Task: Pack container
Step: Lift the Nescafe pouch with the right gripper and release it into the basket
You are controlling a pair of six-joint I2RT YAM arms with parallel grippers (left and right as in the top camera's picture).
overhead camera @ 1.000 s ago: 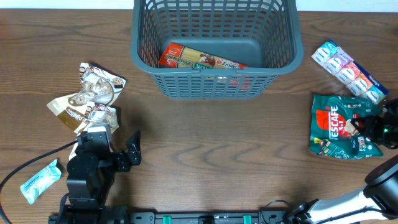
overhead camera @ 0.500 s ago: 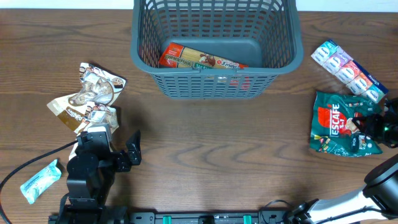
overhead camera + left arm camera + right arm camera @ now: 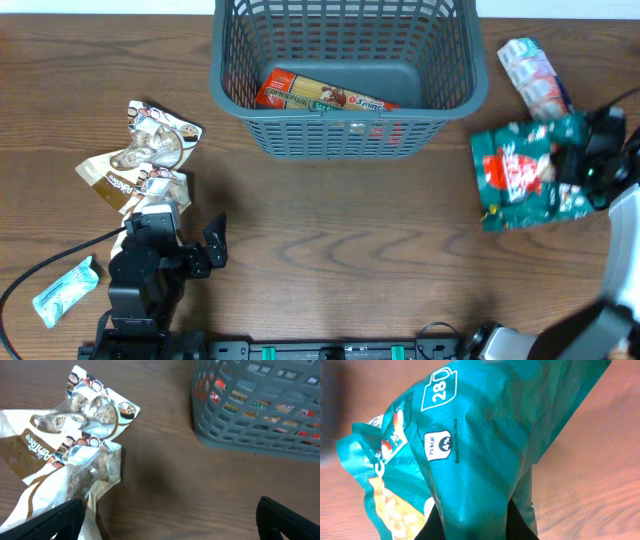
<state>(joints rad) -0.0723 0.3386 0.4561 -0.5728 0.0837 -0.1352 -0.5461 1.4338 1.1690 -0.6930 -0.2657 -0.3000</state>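
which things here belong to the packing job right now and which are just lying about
In the job: container, green coffee bag gripped by the right end effector, red-yellow packet already inside.
Lying about, perhaps for later: brown-and-white packets, light blue sachet, pastel multipack.

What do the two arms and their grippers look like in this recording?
The left arm is made of black, boxy links, with a thin black cable looping off its side. Its fingers are matte black wedges. The right arm is a pale grey, rounded link, black at the end, with black fingers. No markings are legible on either.
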